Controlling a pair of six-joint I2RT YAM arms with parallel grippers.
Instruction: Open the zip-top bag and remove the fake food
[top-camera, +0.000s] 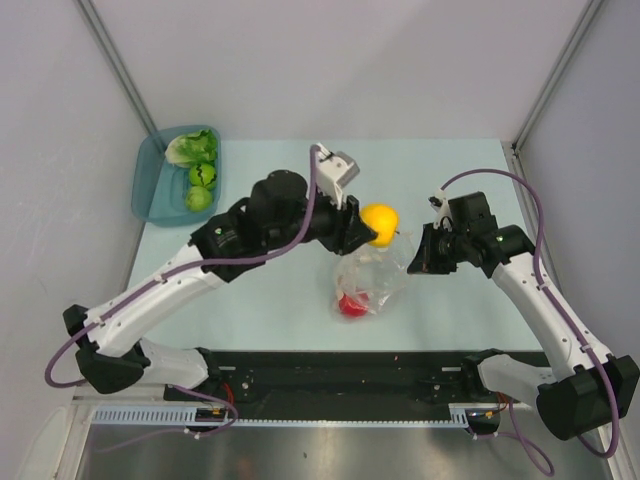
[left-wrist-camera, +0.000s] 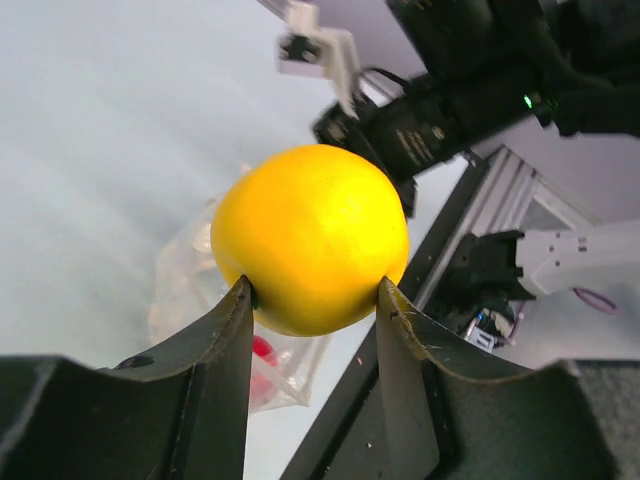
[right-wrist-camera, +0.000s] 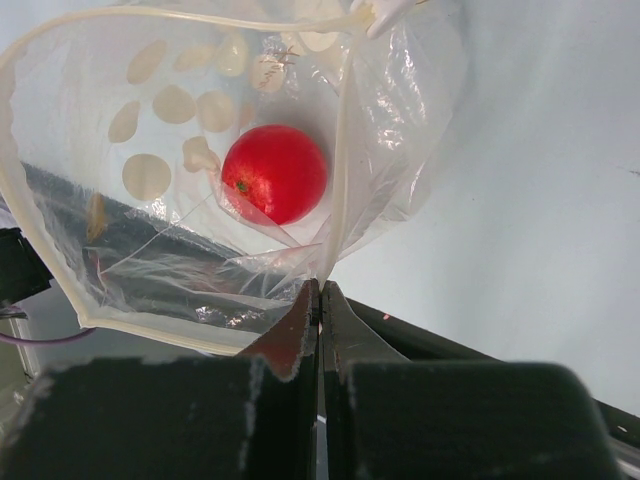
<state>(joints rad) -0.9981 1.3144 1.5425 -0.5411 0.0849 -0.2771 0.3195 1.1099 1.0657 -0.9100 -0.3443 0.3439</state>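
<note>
Over the pale table (top-camera: 270, 300) mid-frame, my left gripper (left-wrist-camera: 315, 290) clamps the yellow fruit (left-wrist-camera: 310, 235); my right gripper (right-wrist-camera: 320, 290) pinches the rim of the zip-top bag (right-wrist-camera: 180, 250).

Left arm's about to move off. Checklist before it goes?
1. Hold: left gripper clamps the fruit on both sides: ok.
2. Fruit out of the bag: ok.
3. The right gripper is shut on the bag rim: ok.
4. Bag mouth open: ok.
5. Bag emptied: not ok, the red piece is inside.
6. Room in the tray, beside the lettuce: ok.
</note>
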